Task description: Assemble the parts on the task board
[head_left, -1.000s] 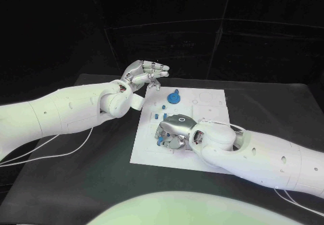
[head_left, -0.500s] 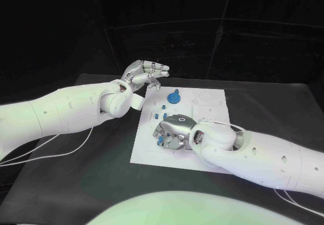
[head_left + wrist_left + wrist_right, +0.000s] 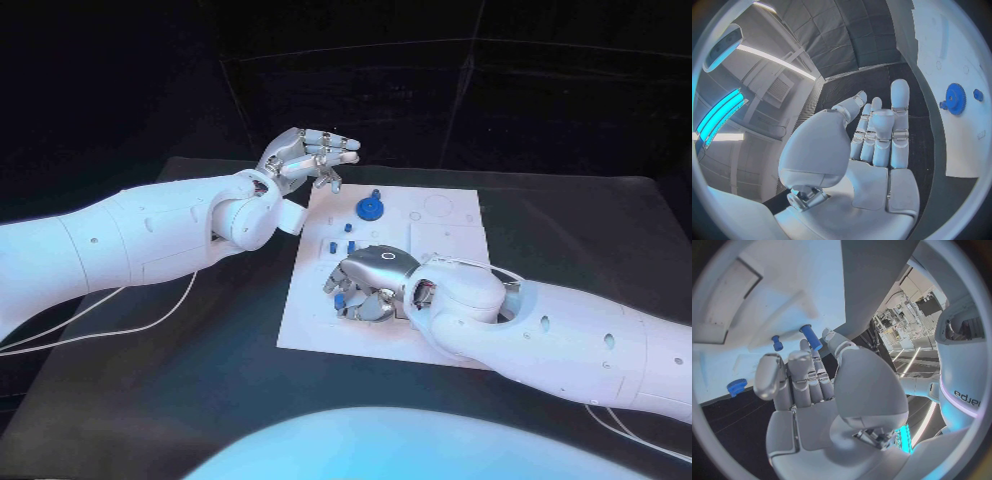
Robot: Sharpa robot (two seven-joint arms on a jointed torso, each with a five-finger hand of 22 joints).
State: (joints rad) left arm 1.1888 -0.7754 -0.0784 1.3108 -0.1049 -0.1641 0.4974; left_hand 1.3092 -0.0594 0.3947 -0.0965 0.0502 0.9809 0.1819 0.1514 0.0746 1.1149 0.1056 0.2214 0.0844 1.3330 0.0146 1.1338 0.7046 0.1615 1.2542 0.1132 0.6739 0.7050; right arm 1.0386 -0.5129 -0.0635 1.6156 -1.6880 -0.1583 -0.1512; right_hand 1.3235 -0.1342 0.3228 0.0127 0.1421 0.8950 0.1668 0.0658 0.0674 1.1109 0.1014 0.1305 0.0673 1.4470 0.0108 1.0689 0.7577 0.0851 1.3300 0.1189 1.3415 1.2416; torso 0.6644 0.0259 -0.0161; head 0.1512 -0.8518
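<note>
Though the right hand hunches over the board's near half, I can't tell what its fingers hold; the left hand hangs curled and empty beyond the gear. From the right wrist, a peg stands at the fingertips: light, stiff, slippery, best pinched mid-shaft.

A black table with a smooth dark top stands before a black backdrop of dark panels, and thin white cables trail in loose curves across the table's near left side, with another white cable at its near right corner.
</note>
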